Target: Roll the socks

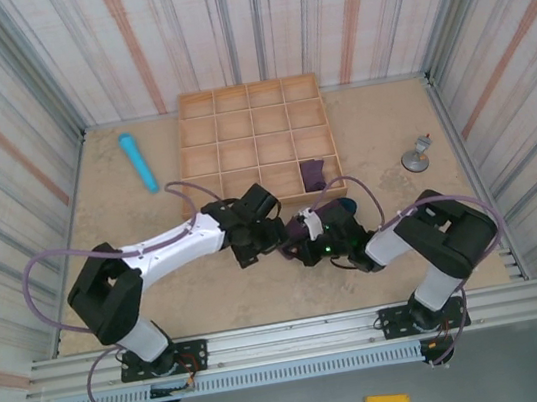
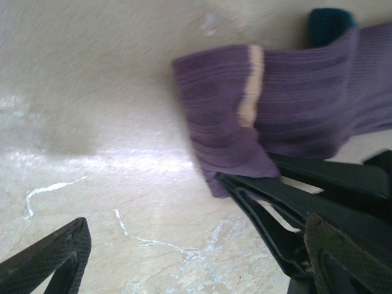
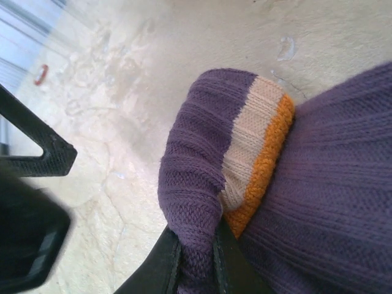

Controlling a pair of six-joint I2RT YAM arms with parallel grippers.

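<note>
one sock bundle (image 1: 313,174) in tray (image 1: 235,127); blue cylinder (image 1: 137,161) beside.

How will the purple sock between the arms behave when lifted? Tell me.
Likely floppy: the sock folds over itself where the jaws of the right gripper pinch its cuff. Probably light and grippy, given its ribbed knit; unlikely to roll.

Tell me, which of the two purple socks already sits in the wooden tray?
The sock in the tray's near right corner compartment. The other sock lies on the table before the tray, pinched by the right tool.
</note>
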